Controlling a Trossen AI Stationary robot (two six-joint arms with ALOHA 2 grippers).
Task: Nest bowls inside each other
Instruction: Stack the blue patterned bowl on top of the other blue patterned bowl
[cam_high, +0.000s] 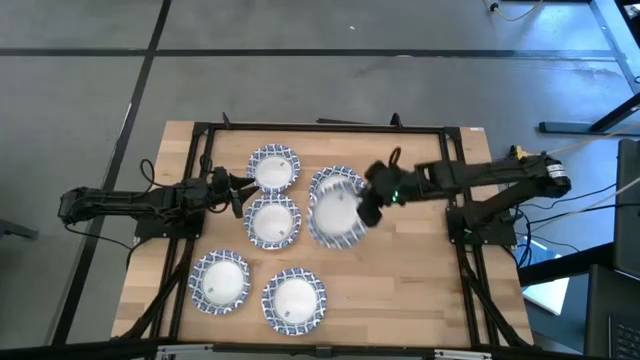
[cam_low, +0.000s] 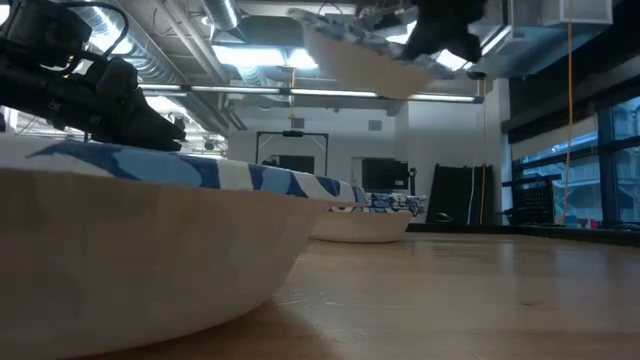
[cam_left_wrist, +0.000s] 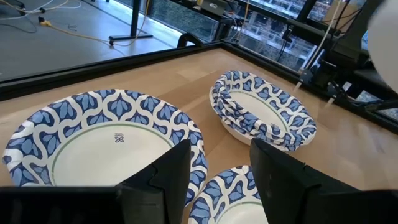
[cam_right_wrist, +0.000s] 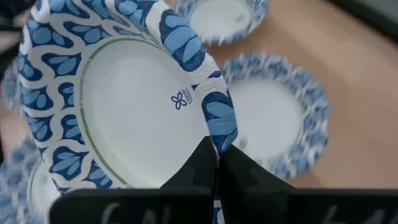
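Nearest the table's (cam_high: 400, 290) front edge sit two bowls (cam_high: 221, 282), with two more behind them. Beside those the left gripper (cam_high: 240, 192) hovers, fingers apart. Toward the back edge, the right gripper (cam_high: 368, 210) pinches a lifted bowl (cam_high: 337, 215) by its rim above the nested stack (cam_left_wrist: 264, 111).

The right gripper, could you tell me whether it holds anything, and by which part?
The right gripper pinches a bowl by its patterned rim, lifted off the table. The left gripper is open and holds nothing.
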